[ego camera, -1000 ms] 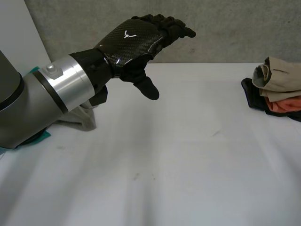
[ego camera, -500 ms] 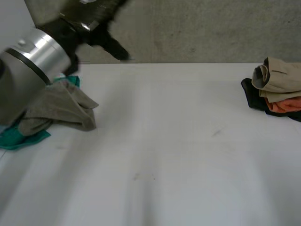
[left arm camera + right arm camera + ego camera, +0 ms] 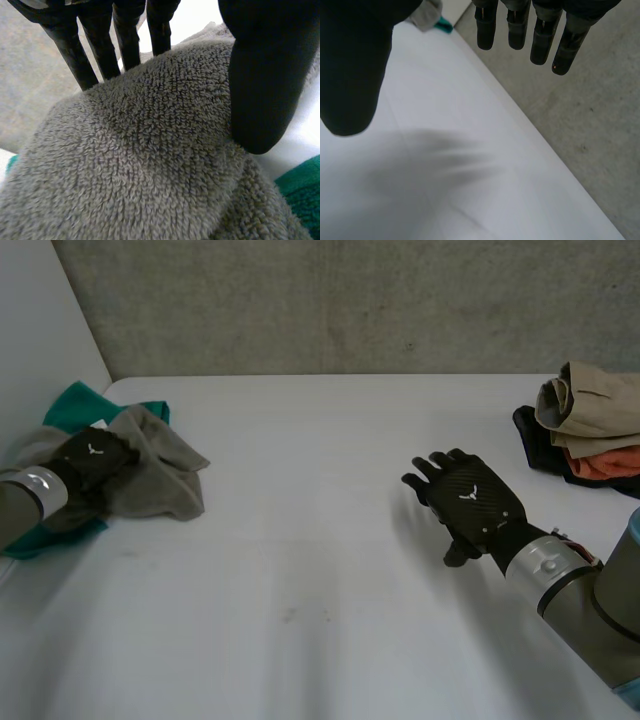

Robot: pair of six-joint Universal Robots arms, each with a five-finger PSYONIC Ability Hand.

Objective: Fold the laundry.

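fingers (image 3: 515, 25) of the right hand (image 3: 470, 502) hang straight and spread, released, holding nothing, over the bare white bench (image 3: 320, 570) at the right of centre in the head view. the left hand (image 3: 88, 455) lies palm down on the crumpled grey terry towel (image 3: 160, 480) at the left edge of the frame; its own fingers (image 3: 95, 55) are straight, sunk against the far side of a hump of towel under the palm, thumb touching the near side, not clenched. a teal cloth (image 3: 75, 405) lies under the towel. at the right edge sits a pile of folded clothes (image 3: 590, 400), beige over orange over black.
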